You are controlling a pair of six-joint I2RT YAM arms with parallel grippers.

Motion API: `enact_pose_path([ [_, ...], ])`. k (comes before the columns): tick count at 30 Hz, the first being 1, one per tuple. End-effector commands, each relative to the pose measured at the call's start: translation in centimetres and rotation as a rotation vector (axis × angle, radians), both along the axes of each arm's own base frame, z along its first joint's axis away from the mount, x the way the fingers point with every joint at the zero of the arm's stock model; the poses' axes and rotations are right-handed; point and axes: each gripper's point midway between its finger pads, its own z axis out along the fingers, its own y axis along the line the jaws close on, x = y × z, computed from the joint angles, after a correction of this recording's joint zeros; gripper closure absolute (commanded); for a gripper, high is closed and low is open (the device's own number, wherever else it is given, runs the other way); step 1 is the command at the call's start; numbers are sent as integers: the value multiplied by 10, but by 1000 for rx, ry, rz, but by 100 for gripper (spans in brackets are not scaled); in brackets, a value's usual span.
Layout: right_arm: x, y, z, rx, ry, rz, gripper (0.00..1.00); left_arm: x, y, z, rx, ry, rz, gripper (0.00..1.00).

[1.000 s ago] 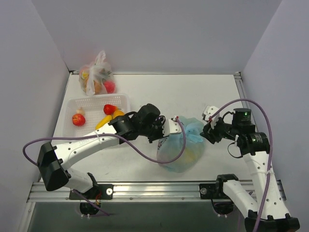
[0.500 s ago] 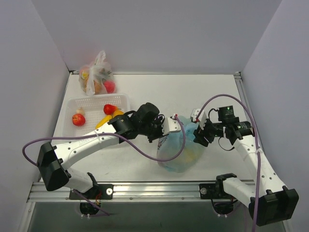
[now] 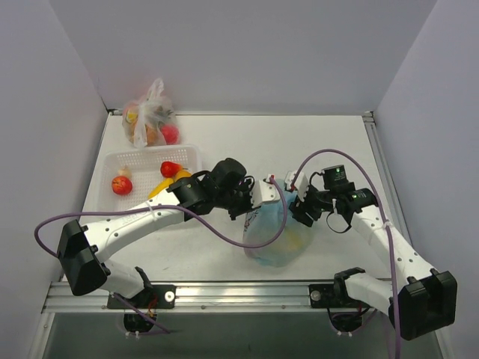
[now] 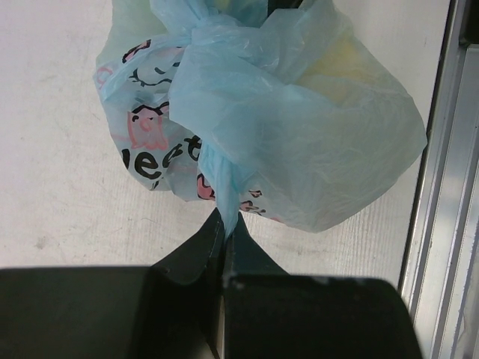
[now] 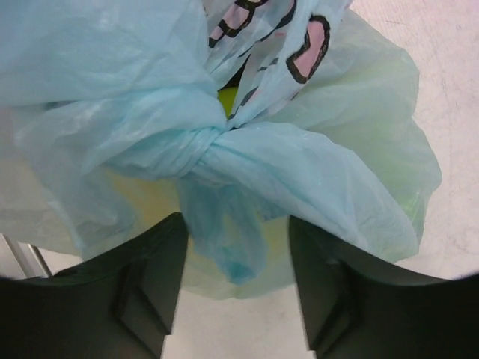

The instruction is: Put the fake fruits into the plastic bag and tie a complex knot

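The light-blue plastic bag [image 3: 278, 232] lies near the table's front middle, with yellow and green fake fruits dimly showing through it. Its handles are twisted into a knot [image 5: 196, 147]. My left gripper [image 3: 256, 199] is shut on one twisted handle strand [image 4: 223, 196] at the bag's left top. My right gripper [image 3: 298, 206] is open at the bag's right top, its jaws either side of a loose blue handle end [image 5: 228, 243] just below the knot, not closed on it. More fake fruits lie in the white basket [image 3: 138, 158]: a red apple [image 3: 121, 185], a red piece [image 3: 170, 168], yellow bananas [image 3: 162, 185].
A clear bag of orange and red fruits [image 3: 150, 120] stands at the back left, behind the basket. The metal rail [image 3: 239, 293] runs along the table's front edge, close to the bag. Purple cables loop from both arms over the bag.
My right gripper has moved down and slightly left beside the bag and now straddles the loose handle end. The left gripper has held its strand almost still.
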Motion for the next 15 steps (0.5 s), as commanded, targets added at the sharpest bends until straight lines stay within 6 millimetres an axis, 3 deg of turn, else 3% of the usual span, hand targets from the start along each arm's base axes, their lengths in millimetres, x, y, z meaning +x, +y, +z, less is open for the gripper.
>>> enact_pose_path([
  [1, 13, 0, -6, -21, -28, -24, 48, 8, -9, 15, -62, -12, 14, 100],
  [2, 15, -1, -7, -27, -32, -27, 66, 10, -9, 14, -66, -4, 30, 100],
  [5, 23, -8, -4, -56, -60, -68, 100, 24, 0, 11, -59, 13, 111, 100],
  [11, 28, -27, 34, -95, -205, -118, 100, 65, 40, 6, -33, -1, 311, 100],
  [15, 33, -46, 49, -155, -251, -162, 100, 84, 69, 11, -35, 1, 400, 100],
])
